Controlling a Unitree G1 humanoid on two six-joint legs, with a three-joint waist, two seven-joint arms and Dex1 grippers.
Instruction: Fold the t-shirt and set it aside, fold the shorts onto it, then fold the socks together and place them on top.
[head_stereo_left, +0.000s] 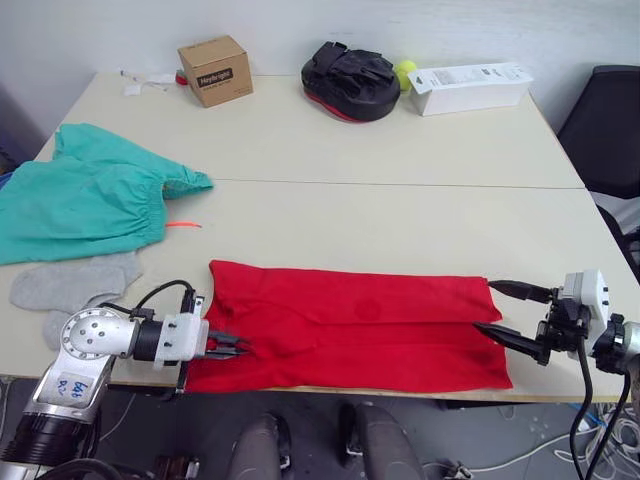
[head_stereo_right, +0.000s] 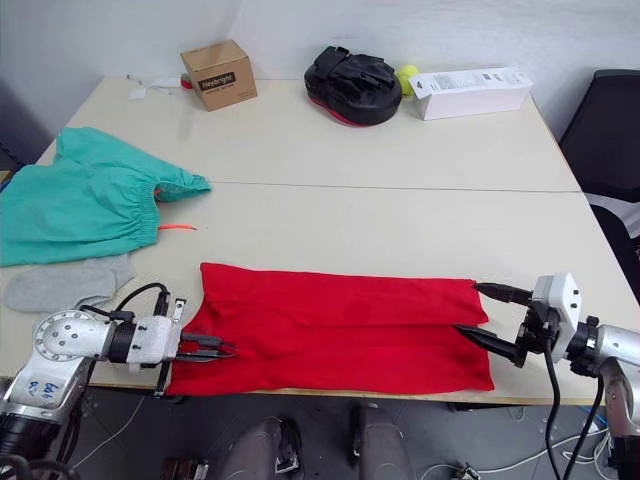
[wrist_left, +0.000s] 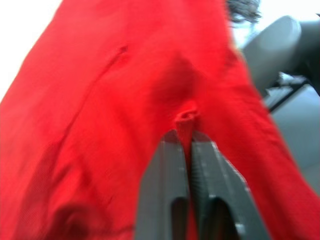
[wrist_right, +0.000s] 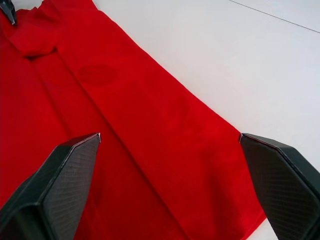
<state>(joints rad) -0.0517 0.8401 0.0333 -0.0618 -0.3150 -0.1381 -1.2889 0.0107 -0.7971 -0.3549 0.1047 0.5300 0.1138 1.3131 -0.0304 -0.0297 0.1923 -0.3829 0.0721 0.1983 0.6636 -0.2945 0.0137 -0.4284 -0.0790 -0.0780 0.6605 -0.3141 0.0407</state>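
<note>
**Left jaws clamped on the shirt's end, right jaws spread wide at the other**

Your left gripper (head_stereo_left: 232, 347) has its jaws pinched tight on a small pleat of red cloth; the left wrist view shows the two fingers (wrist_left: 170, 185) pressed together with a nub of fabric squeezed up between them. Your right gripper (head_stereo_left: 505, 312) stands with its jaws released and well apart, one tip above and one tip level with the opposite short edge of the t-shirt (head_stereo_left: 350, 325), touching or just beside the cloth without gripping it.

That arrangement makes sense for a crosswise fold: the shirt already lies as a long, narrow band along the near edge of the table (head_stereo_left: 400, 215), sides brought in, and at one end your left jaws are just laying down a folded-in part while the other end waits to be taken. You will probably want the right jaws closed on their end before lifting, or the band may drag and skew.

Further out on your left, the teal-green shorts (head_stereo_left: 85, 195) lie spread, their orange drawstring (head_stereo_left: 183, 225) trailing out, and the grey socks (head_stereo_left: 70, 290) rest just nearer, well clear of the shirt.

The surface is a pale tabletop with a seam running across its middle. Along the far edge sit a small cardboard box (head_stereo_left: 214, 70), a black padded mitt (head_stereo_left: 350, 80), a yellow-green ball (head_stereo_left: 405, 70) and a long white box (head_stereo_left: 470, 87). A dark chair (head_stereo_left: 610, 125) stands off to your right.
</note>
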